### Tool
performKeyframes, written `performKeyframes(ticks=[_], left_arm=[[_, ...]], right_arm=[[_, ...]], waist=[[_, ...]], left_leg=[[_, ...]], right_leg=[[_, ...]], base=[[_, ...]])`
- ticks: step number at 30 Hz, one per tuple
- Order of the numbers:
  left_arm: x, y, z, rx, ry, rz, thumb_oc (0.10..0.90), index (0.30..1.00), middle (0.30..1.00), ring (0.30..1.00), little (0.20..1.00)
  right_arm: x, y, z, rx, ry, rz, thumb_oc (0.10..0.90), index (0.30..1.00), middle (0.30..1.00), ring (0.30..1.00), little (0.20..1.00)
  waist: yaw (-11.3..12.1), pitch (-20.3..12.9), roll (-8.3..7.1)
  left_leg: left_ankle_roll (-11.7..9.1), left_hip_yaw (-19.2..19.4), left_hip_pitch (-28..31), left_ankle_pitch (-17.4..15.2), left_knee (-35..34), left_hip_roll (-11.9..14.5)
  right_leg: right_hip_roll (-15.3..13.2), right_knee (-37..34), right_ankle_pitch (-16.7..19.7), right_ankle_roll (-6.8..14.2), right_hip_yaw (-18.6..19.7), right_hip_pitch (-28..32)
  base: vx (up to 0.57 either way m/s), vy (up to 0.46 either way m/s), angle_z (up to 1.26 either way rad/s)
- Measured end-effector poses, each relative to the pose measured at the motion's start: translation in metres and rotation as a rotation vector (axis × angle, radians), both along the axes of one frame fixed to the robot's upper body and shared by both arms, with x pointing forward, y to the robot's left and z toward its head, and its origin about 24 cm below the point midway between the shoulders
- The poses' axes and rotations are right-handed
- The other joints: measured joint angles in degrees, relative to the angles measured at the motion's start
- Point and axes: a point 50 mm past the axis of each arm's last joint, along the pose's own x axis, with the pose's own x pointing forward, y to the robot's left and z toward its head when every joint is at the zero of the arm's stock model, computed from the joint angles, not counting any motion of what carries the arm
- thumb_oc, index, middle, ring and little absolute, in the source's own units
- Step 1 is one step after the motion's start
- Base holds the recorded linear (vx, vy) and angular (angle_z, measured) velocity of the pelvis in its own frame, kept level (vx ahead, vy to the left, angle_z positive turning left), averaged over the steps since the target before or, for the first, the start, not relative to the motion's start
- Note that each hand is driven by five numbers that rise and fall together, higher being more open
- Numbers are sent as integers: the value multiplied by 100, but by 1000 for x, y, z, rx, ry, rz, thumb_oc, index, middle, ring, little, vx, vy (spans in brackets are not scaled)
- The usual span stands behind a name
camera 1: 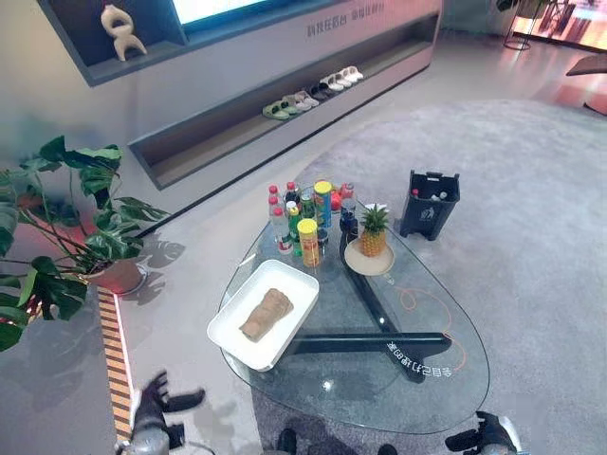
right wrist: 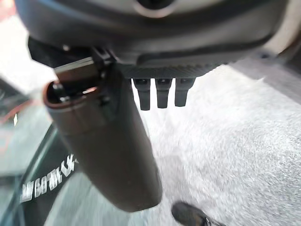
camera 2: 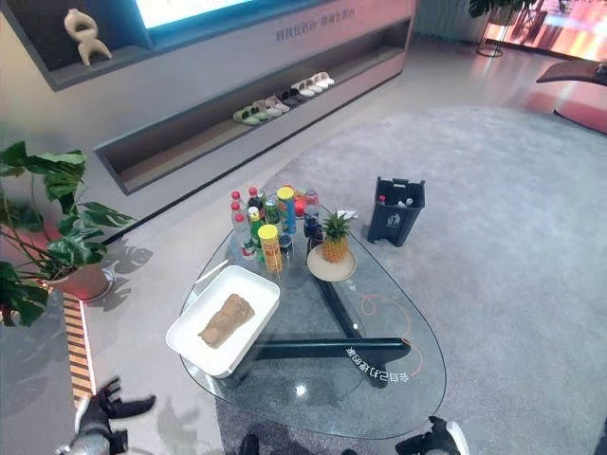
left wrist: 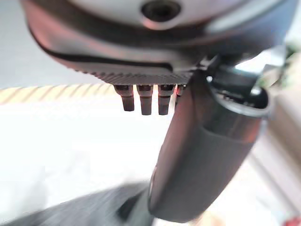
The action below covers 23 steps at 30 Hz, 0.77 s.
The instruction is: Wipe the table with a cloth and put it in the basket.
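A rolled brown cloth [camera 1: 266, 314] lies in a white rectangular tray [camera 1: 230, 338] on the left part of the glass table [camera 1: 379, 384]. The dark basket [camera 1: 429, 204] stands on the grey carpet beyond the table's far right side. My left hand [camera 1: 152, 408] hangs low, off the table's near left corner, well short of the cloth, with its fingers spread and empty. My right hand [camera 1: 488, 436] sits at the table's near right edge; the right wrist view shows its fingers [right wrist: 156, 93] straight, thumb out, holding nothing.
Several bottles and cans [camera 1: 308, 213] crowd the table's far end, beside a pineapple [camera 1: 373, 232] on a round plate. A potted plant [camera 1: 71, 227] stands to the left on the floor. A low shelf with shoes [camera 1: 313, 93] runs along the back wall.
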Motion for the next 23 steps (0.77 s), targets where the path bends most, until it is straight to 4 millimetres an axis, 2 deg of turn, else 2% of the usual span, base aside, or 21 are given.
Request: performKeyframes(ticks=[3,7,12,23], left_arm=[[-18,-16,-12,-85,99,-33,800,900,900,900,900],[-29,-22,-17,-109,199,-122,800,900,900,900,900],[-41,-23,-21,-140,323,-142,800,900,900,900,900],[-38,-27,-22,-149,360,-197,800,900,900,900,900]], right_arm=[[-9,1,-3,17,42,23,800,900,900,900,900],[-19,1,-6,23,103,46,800,900,900,900,900],[-29,5,-10,34,176,47,800,900,900,900,900],[-43,13,-16,126,333,87,800,900,900,900,900]], waist=[[-6,-99,-26],[-16,-161,-84],[-48,-241,-71],[-26,-302,-66]], left_leg=[[-3,7,2,-8,0,32],[22,33,23,11,2,59],[18,100,130,-25,0,57],[-7,137,179,-65,0,66]], right_leg=[[26,-1,2,-11,1,-6],[48,-1,25,-48,11,-4],[39,-1,9,-34,25,70],[40,-1,-8,-24,35,99]], base=[[-2,10,-1],[8,25,-3],[21,32,-6],[5,6,-1]])
